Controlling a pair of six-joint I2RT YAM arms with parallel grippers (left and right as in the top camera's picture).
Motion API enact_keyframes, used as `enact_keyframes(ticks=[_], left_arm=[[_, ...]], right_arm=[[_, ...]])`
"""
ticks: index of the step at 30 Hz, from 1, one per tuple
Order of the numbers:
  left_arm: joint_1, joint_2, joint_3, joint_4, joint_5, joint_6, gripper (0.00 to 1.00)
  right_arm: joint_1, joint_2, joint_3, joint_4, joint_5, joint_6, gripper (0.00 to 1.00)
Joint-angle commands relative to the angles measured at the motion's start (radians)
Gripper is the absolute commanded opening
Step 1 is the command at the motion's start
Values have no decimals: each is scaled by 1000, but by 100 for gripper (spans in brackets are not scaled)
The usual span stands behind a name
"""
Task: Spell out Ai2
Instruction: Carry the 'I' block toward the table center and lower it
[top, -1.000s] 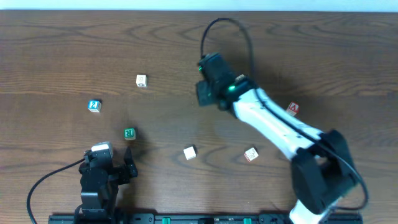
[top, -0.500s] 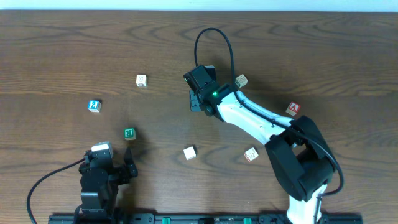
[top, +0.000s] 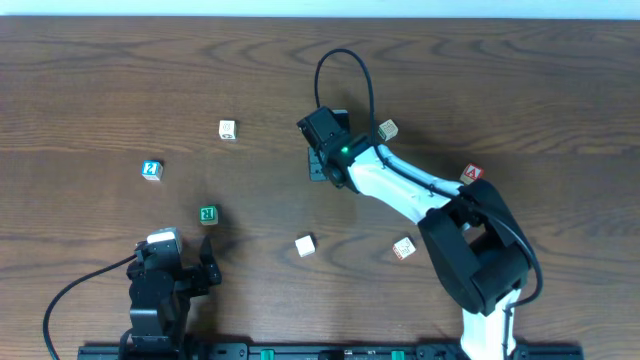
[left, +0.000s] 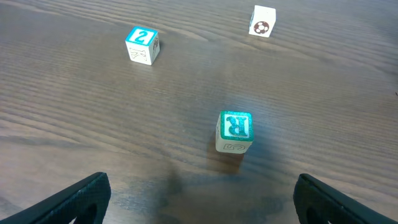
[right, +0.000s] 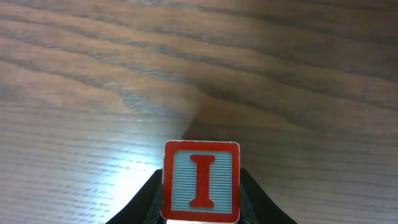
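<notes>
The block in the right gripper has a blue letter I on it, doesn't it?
Not quite. The block is held in the right gripper, but its letter I is red, not blue, with a red border around it. The right wrist view shows this clearly.

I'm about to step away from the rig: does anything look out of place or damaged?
Nothing stands out. The I block sits square in the jaws of the right gripper; the other blocks lie singly on the table, none visibly damaged.
</notes>
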Motion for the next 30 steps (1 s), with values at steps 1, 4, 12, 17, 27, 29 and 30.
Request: enact_keyframes(ticks=[1,4,12,17,27,29,30], left_arm=[[2,-6,-9,-3,-6,-4,95],[2,-6,-9,-3,-6,-4,95],[2,-6,-9,-3,-6,-4,95],[2,-6,-9,-3,-6,-4,95],[2,-6,-9,-3,-6,-4,95],[2,-6,-9,-3,-6,-4,95],[2,-6,-9,-3,-6,-4,95]], right_arm=[[-19,9,-1,-3,10,8,19],[-19,11,-1,2,10,14,19],[-8,22,-1,9,6,32,20],[-8,24,-1,27,6,39,20],[11,48,-1,47,7,80,22],[15,51,-1,45,7,80,24],[17,52,-1,45,7,80,25]])
